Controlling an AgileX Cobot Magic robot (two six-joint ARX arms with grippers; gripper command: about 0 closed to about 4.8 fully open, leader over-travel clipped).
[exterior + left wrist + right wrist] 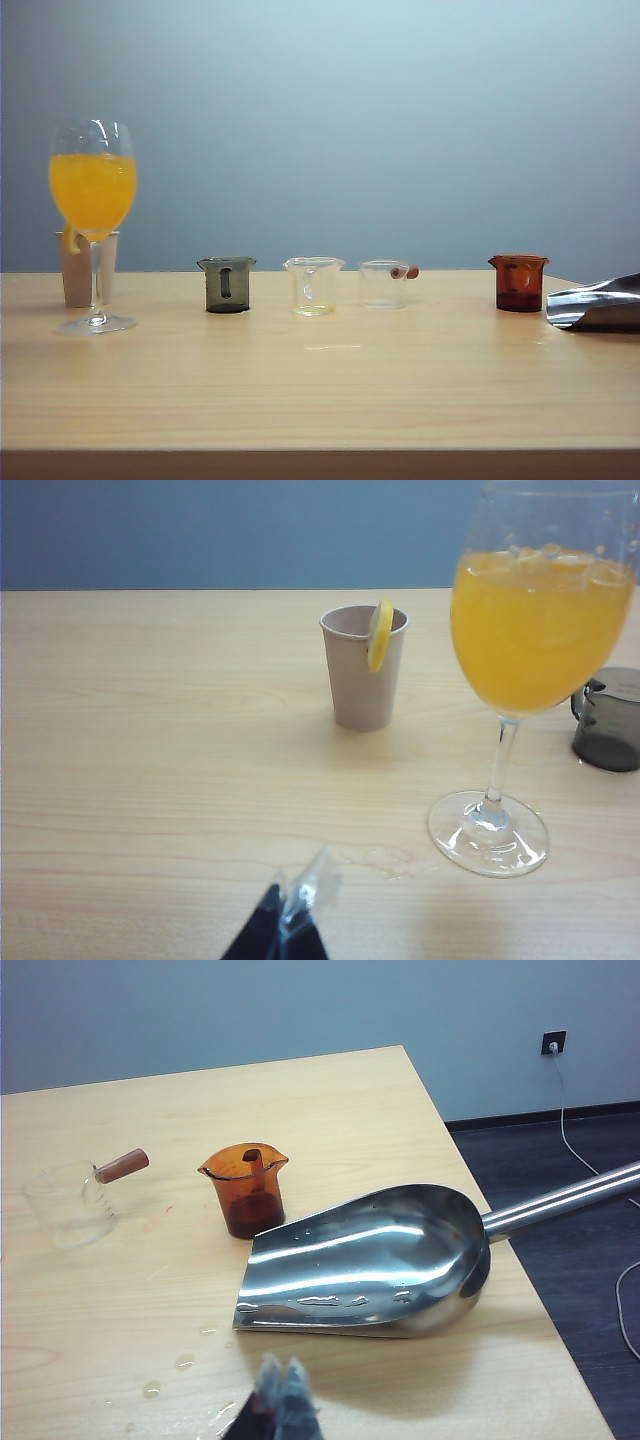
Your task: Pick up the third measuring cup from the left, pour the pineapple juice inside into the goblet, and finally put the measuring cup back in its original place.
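The left claw (292, 920) shows only its tips low in the left wrist view, pressed together with nothing between them, hanging over bare tabletop (150, 780) short of the goblet (530, 680). That glass is full of deep orange drink and stands just beside a beige paper cup (362, 670) with a lemon slice on its rim. The right claw (280, 1400) is likewise closed and empty, and sits above the near edge of the tabletop, in front of a steel scoop (370, 1260). Beyond the scoop stands the amber-red cup (246, 1188), and further across from it the third measuring cup (68, 1203), upright in the row and looking empty or nearly so. Its brownish stub handle points toward the amber-red cup, that is, toward the right arm's side. In the exterior view this cup (384, 284) lies right of centre, well apart from the goblet, so the right claw looks the nearer, with the handle turned its way.
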